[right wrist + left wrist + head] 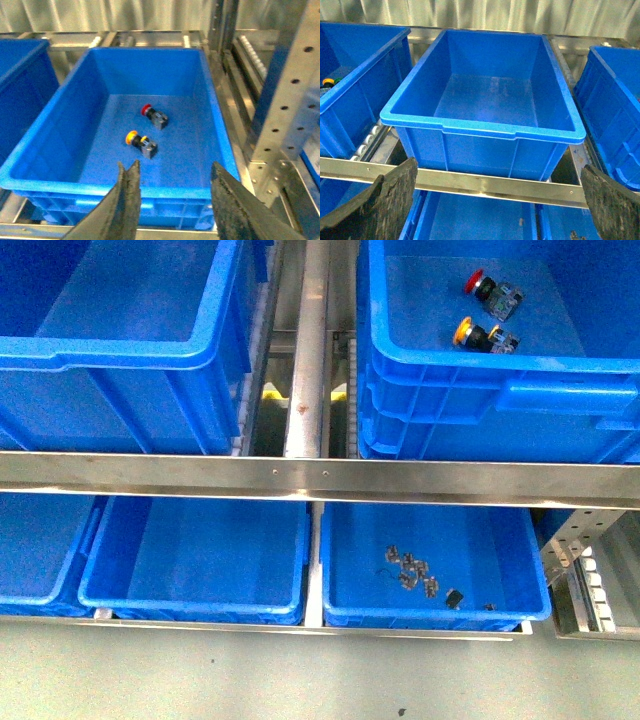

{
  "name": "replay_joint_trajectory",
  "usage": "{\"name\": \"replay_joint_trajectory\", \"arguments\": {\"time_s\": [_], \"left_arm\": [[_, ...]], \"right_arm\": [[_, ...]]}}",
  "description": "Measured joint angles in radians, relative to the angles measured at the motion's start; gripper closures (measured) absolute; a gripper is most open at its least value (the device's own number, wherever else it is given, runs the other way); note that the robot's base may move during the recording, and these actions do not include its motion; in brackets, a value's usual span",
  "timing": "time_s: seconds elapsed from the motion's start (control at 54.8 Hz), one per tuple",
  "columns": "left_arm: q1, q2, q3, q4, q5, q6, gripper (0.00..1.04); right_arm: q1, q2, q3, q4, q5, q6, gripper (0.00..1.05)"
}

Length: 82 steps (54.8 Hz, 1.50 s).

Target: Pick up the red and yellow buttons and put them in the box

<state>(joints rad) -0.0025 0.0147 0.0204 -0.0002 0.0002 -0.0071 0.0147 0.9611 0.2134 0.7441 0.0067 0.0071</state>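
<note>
Both buttons sit on the floor of the upper right bin [420,370], red button [478,282] at roughly 1 o'clock of the yellow button [468,334], close but not touching. The right gripper [172,200] hovers just outside the bin's near wall, fingers spread wide, holding nothing. Best bet is probably dropping straight over the yellow one and closing across its black body. The left gripper [490,200] is wide open too, facing the empty box [485,132].
</note>
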Motion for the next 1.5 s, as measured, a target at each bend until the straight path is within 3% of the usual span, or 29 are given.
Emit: {"name": "replay_joint_trajectory", "arguments": {"time_s": [0.201,0.603,0.712,1.498], "left_arm": [[0.0,0.0,0.0,0.0,0.0,0.0,0.08],[0.0,0.0,0.0,0.0,0.0,0.0,0.08],[0.0,0.0,0.0,0.0,0.0,0.0,0.08],[0.0,0.0,0.0,0.0,0.0,0.0,0.08]], "right_arm": [[-0.013,-0.109,-0.079,-0.037,-0.004,-0.001,1.02],[-0.013,-0.348,-0.166,-0.189,-0.006,-0.004,1.01],[-0.013,-0.37,-0.191,-0.167,-0.006,-0.003,1.01],[-0.013,-0.738,-0.192,-0.519,-0.006,-0.004,1.01]]}}
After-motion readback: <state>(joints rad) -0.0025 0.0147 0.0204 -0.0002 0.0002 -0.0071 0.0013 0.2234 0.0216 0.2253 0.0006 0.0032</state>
